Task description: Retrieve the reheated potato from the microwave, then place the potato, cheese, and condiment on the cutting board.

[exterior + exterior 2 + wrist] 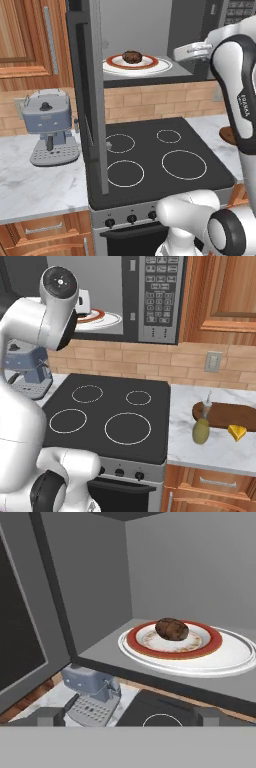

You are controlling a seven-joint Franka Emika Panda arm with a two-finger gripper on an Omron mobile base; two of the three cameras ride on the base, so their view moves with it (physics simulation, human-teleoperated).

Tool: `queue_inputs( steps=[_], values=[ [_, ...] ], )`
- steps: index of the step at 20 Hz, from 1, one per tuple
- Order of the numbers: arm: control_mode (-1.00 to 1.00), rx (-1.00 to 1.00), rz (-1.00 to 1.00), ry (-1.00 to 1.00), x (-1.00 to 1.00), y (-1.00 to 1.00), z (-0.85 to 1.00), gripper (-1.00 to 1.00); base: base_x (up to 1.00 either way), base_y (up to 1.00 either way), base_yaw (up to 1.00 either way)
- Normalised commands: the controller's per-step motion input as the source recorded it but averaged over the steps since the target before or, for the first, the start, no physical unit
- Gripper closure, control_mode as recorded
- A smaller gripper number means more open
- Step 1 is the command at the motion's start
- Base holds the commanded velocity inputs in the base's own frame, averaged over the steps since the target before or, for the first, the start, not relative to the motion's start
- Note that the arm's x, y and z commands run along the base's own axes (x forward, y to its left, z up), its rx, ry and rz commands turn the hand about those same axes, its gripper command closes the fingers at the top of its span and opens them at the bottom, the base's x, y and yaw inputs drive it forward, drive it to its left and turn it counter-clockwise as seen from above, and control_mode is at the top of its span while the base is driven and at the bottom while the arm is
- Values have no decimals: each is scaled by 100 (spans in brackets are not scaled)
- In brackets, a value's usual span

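Fingers (50,716) spread wide, holding nothing; advance level toward the potato (172,629) at frame centre, straddling it above the plate (215,643).

robot arm (235,95): glossy white rounded link shells joined by dark grey-black joint bands. small white lettering runs down one link. circular grey end cap (60,281) with a dark centre on the elbow joint. pale grey hand (192,51) at the wrist. bulbous white base segments with black rings.
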Motion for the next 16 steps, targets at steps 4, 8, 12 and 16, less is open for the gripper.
queue_inputs(
  steps=[4, 8, 12, 16],
  values=[
    [-100, 0, 0, 0, 45, 1, -21, -100, 0, 0, 0],
    [-100, 0, -6, -1, 58, 12, -9, -100, 0, 0, 0],
    [-100, 0, -3, 0, 65, 13, 2, -100, 0, 0, 0],
    [-100, 0, -3, 0, 60, 13, 2, -100, 0, 0, 0]
  ],
)
